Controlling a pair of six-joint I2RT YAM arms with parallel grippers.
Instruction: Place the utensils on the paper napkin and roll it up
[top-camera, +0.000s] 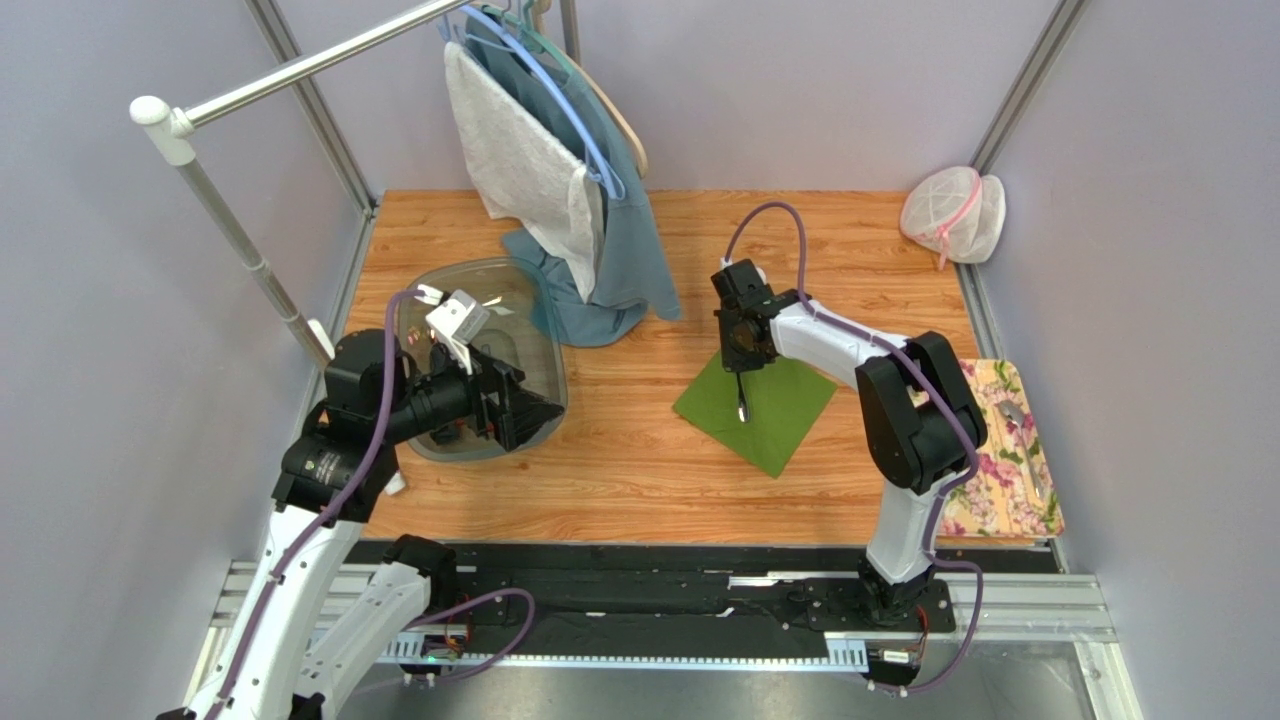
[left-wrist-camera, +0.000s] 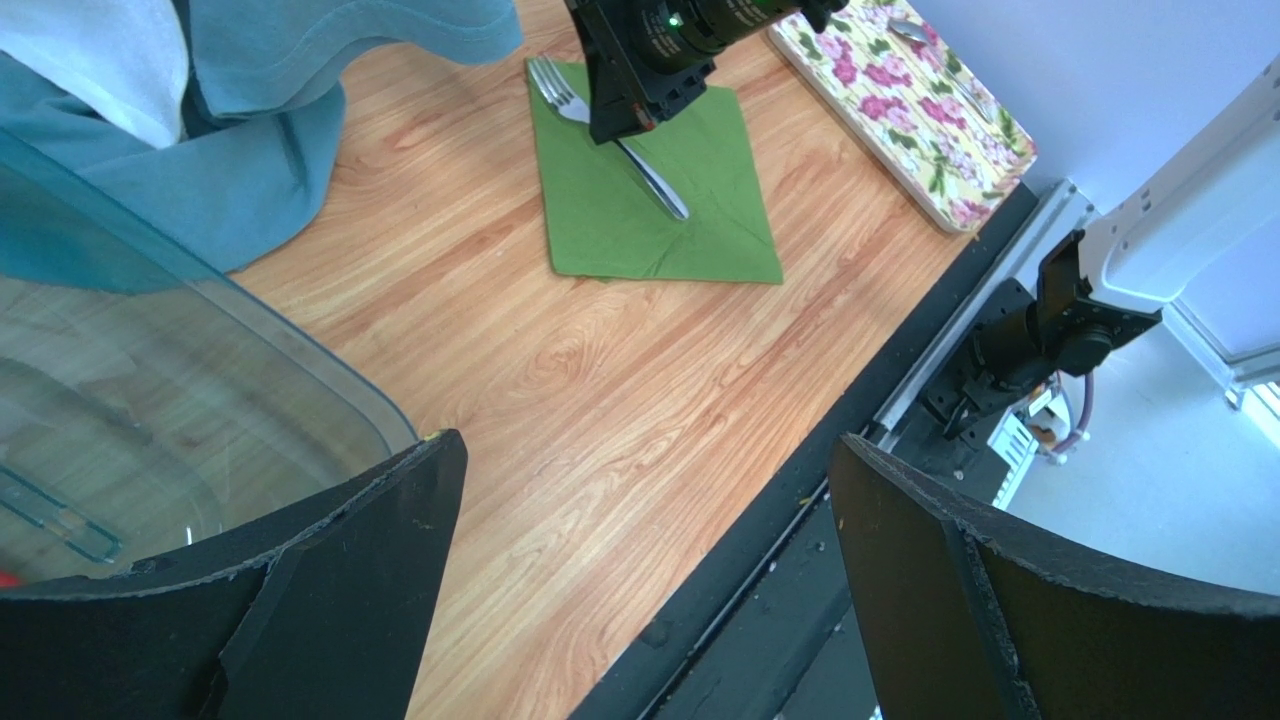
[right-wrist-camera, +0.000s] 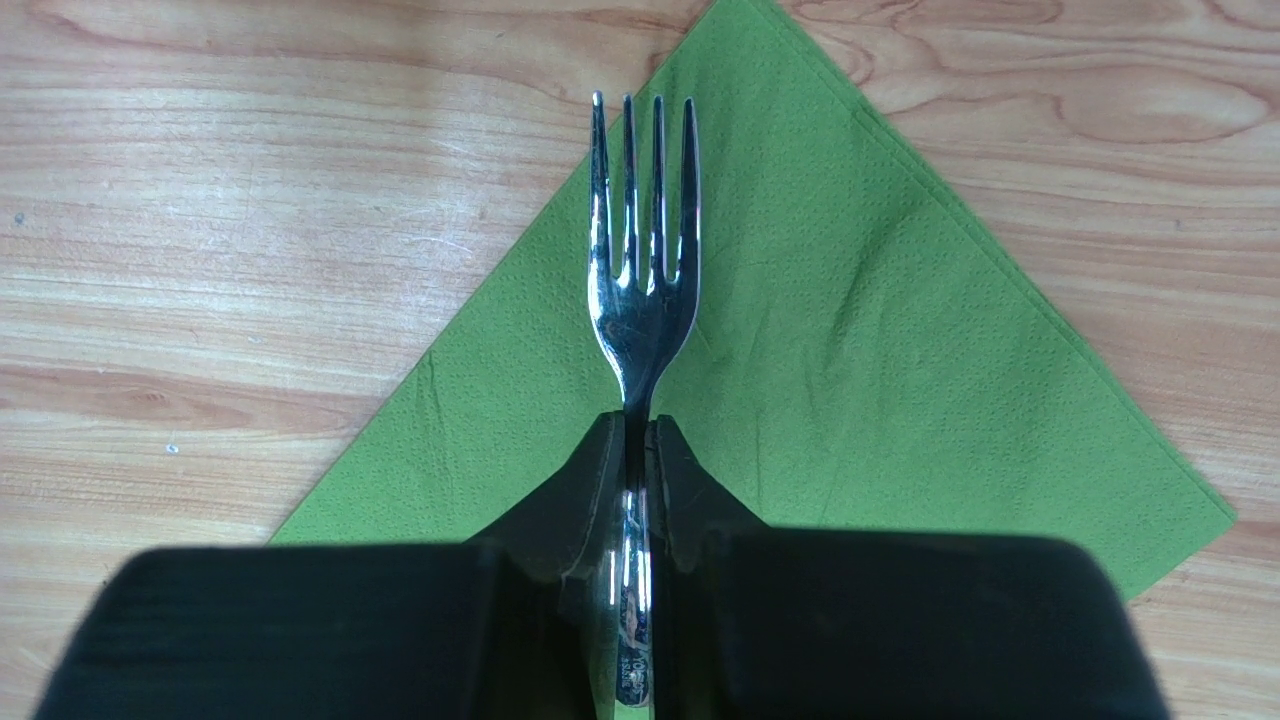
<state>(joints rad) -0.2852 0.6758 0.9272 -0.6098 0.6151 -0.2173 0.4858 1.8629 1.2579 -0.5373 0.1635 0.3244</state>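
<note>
From above, one green paper napkin (top-camera: 781, 420) lies right of the tabletop's (top-camera: 631, 465) centre. One fork (top-camera: 741, 405) rests on it, under the right gripper (top-camera: 738, 365). The left gripper (top-camera: 534, 408) hangs over one clear tub (top-camera: 511, 285) near the left edge, with bare wood between tub and napkin.

The left wrist view shows its jaws spread wide and empty.

In the right wrist view, the jaws pinch the fork's neck, and the tines point toward a napkin corner.

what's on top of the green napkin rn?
A fork lies on the napkin, tines toward a corner, the right gripper pinching its neck. The gripper covers part of the handle and napkin.
</note>
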